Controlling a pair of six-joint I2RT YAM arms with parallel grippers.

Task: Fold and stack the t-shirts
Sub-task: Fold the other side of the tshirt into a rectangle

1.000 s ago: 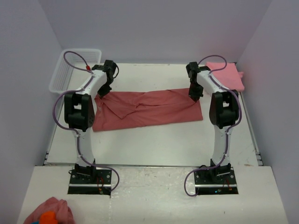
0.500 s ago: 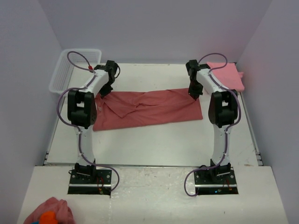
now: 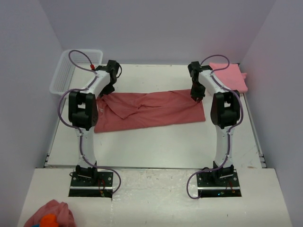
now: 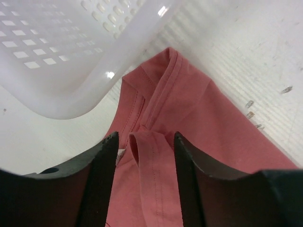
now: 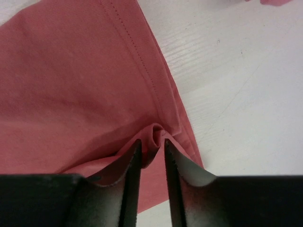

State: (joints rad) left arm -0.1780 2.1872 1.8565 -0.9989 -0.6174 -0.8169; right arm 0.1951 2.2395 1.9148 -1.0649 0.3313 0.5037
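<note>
Left fingers [image 4: 102,179]: black, smooth, spread apart. A raised loop of stitched hem stands in the gap of the left gripper [image 4: 145,137], and neither pad visibly presses it.

Right fingers [image 5: 131,182]: black, only a narrow slit between them. A small pucker of hemmed edge sits bunched at the tips of the right gripper [image 5: 153,142]. Cannot tell whether the pads press it.

Top view, bottom to top:
- Lower left corner: pink cloth lump [image 3: 49,215] with an orange patch, on the white ledge in front of the table.
- Two black base plates at the bottom. White arm links with black joints rise from them, with purple cables looped alongside.
- Table [image 3: 156,142]: white and matte. The wrist views show fine grain lines and small scuffs.
- Shirt [image 3: 151,111]: dusty rose-red soft knit, lying across mid-frame as a long wrinkled band. Diagonal creases run through its centre. Its left end is rumpled and its right end flatter.
- The left gripper is over the shirt's upper left corner and the right gripper over its upper right corner.
- Left wrist view: double-stitched seams and a folded sleeve or collar edge of the shirt [image 4: 189,123] lie just beside the rounded corner of the basket [image 4: 57,56].
- Right wrist view: a straight twin-stitched hem runs down the shirt [image 5: 71,71] to the pucker, with bare table [image 5: 236,94] to its right.
- Upper left: the basket [image 3: 66,71], translucent white plastic with walls perforated by small square holes.
- Upper right: folded shirt [image 3: 232,75], lighter salmon pink, a flat rough rectangle at the table's far corner, apart from the shirt.
</note>
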